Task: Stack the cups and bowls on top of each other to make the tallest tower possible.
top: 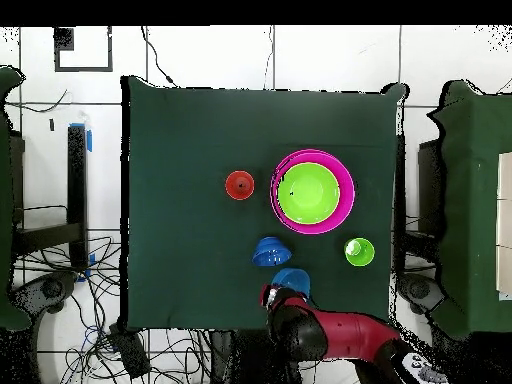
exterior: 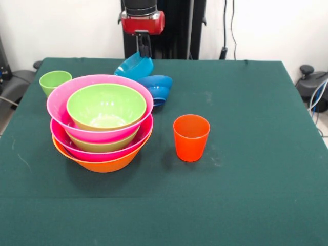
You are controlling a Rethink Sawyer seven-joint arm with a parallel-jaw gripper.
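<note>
The tower (exterior: 102,123) stands at the left: an orange bowl lowest, then pink, green, pink and green bowls nested; it also shows in the overhead view (top: 312,190). The orange-red cup (exterior: 191,137) (top: 239,185) stands upright alone to its right. The light green cup (exterior: 55,81) (top: 359,251) stands upright behind the tower. My gripper (exterior: 145,51) (top: 281,295) is shut on the rim of a light blue bowl (exterior: 134,66) (top: 293,280), held tilted at the table's far edge. A darker blue bowl (exterior: 157,88) (top: 269,251) lies tilted on the cloth beside it. The purple bowl is out of view.
The table (exterior: 246,102) is covered with dark green cloth. The robot's pedestal (exterior: 169,31) stands right behind the far edge. Chairs and cables lie off both sides of the table.
</note>
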